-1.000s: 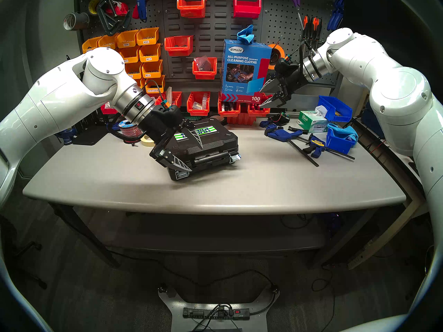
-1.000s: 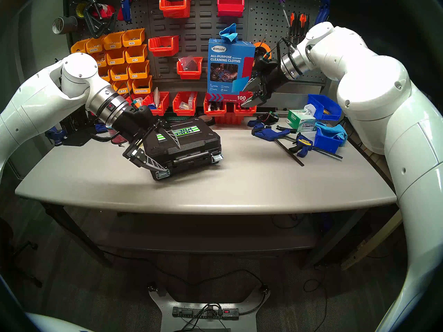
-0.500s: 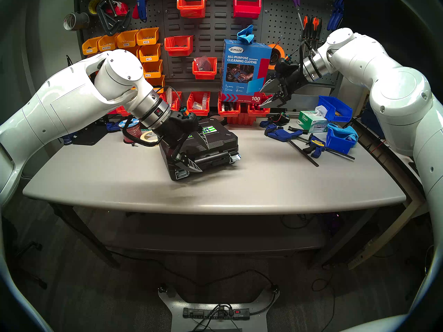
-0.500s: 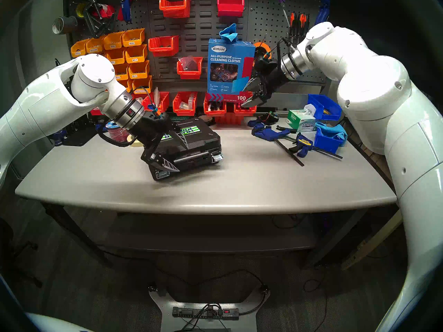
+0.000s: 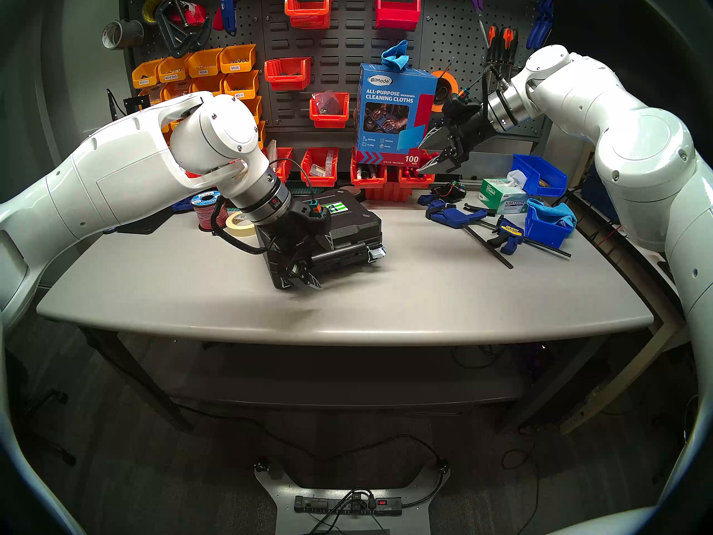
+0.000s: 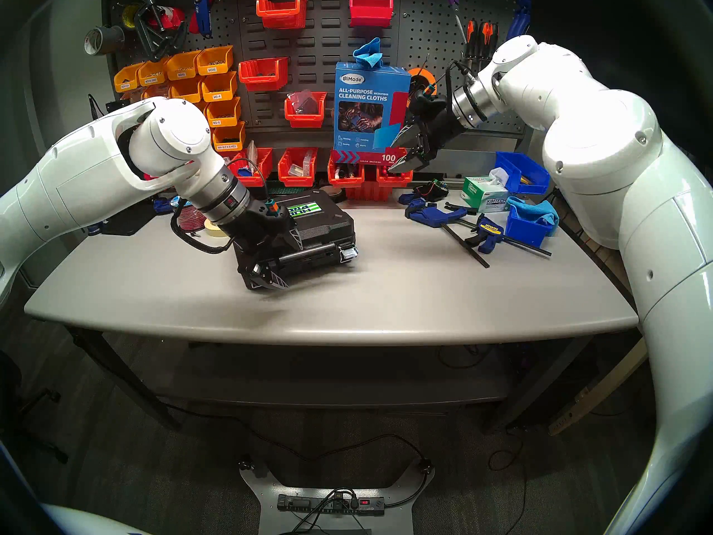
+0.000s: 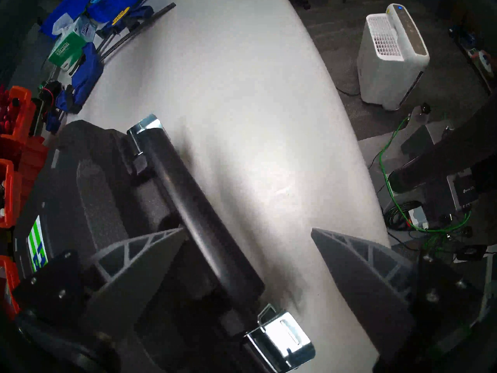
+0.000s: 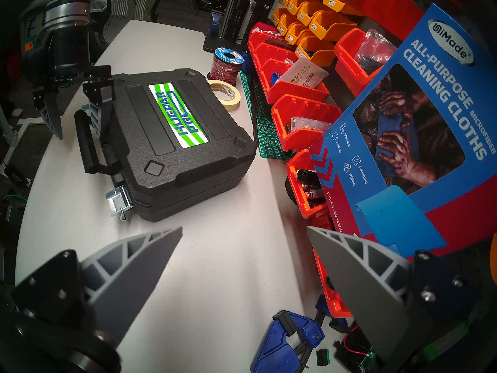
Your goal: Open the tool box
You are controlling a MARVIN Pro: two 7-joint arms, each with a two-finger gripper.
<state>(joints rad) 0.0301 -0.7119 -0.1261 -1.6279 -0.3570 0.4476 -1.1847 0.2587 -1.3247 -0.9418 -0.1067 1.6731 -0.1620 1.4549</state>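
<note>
From the head cameras I saw the left gripper (image 5: pixel 308 266) angled down over the near left end of the tool box (image 5: pixel 347 229), its jaws spread wide with the box's handle between them. The closed box lay flat on the grey table (image 5: pixel 386 302), one finger above its lid, the other out past its front edge. The right gripper (image 5: pixel 438 148) hung well away to the right, high up beside the blue cleaning-cloths box (image 5: pixel 393 113).

In my left wrist view the left gripper (image 7: pixel 247 238) straddled the box's black bar handle (image 7: pixel 188 197), which ran between the spread fingers. One silver latch (image 7: pixel 279 340) sat just below, the other latch (image 7: pixel 146 127) at the handle's far end.

My right wrist view showed the right gripper (image 8: pixel 244 238) gaping and empty above bare table, the tool box (image 8: pixel 174 138) ahead of it and to its left.
</note>
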